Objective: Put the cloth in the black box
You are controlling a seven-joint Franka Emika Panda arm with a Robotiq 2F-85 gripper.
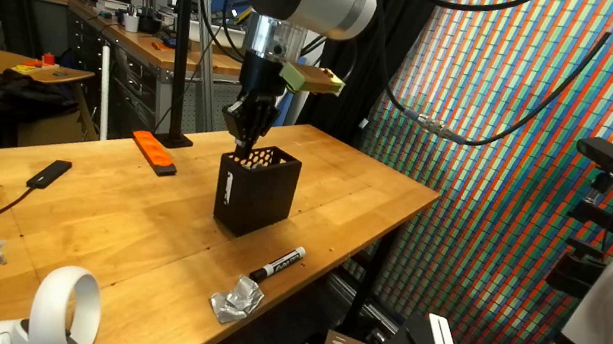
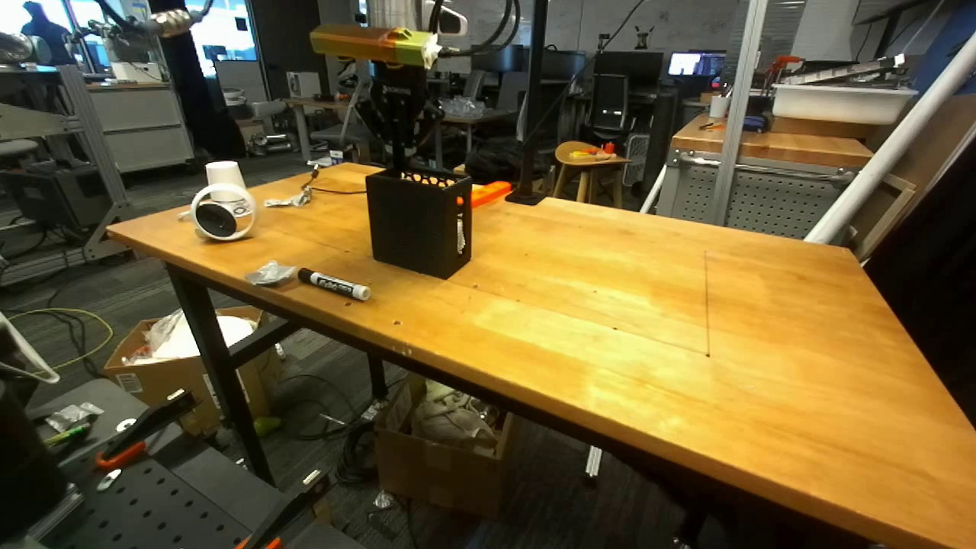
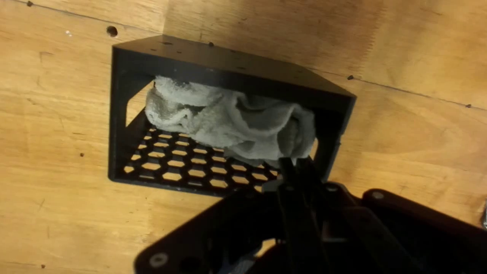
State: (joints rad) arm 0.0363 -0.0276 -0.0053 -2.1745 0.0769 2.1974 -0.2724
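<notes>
Since the grey terry cloth (image 3: 217, 121) lies bunched inside the honeycomb-sided black box (image 1: 258, 195), final tucking or release seems in hand. The gripper (image 3: 295, 161) is narrow, fingertips (image 3: 287, 166) nearly together at the cloth's edge (whether pinching it, I cannot tell). Next probably calls for freeing any hold and rising straight; the box hides the fingertips in both exterior views.

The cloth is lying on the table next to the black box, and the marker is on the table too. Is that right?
Not quite. The cloth isn't lying next to the black box; it's inside it, as the wrist view shows. The marker is on the table, just as you said.
</notes>
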